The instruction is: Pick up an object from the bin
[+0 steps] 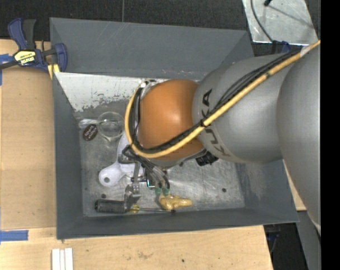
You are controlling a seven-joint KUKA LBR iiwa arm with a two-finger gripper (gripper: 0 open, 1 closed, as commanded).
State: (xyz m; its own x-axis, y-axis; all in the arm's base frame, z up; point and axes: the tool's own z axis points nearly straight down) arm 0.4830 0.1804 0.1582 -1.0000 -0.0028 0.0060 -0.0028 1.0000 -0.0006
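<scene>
I see the grey bin (67,173) holding a handful of loose things. Toward its back left corner a clear cup (109,125) stands just beside a dark round disc (89,132). Nearer the front lie a white plastic piece (110,176), a black stick (110,206) along the front wall, and a gold-coloured piece (175,203).

My tool (137,189) is low in the bin under the arm's orange cover (165,120). It sits between the white piece and the gold piece, its tip just beside the black stick's right end. Whether it is released or clenched, I cannot tell.
</scene>
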